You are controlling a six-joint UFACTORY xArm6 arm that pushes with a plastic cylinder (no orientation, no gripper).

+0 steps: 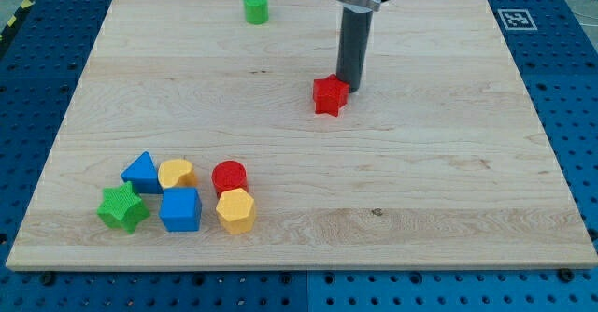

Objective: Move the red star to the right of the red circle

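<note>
The red star lies on the wooden board a little above its middle. My tip stands right at the star's upper right edge, touching or nearly touching it. The red circle sits at the lower left, in a cluster of blocks, far down and left of the star.
Around the red circle: a yellow hexagon just below it, a yellow block and a blue triangle to its left, a blue cube, a green star. A green cylinder stands near the top edge.
</note>
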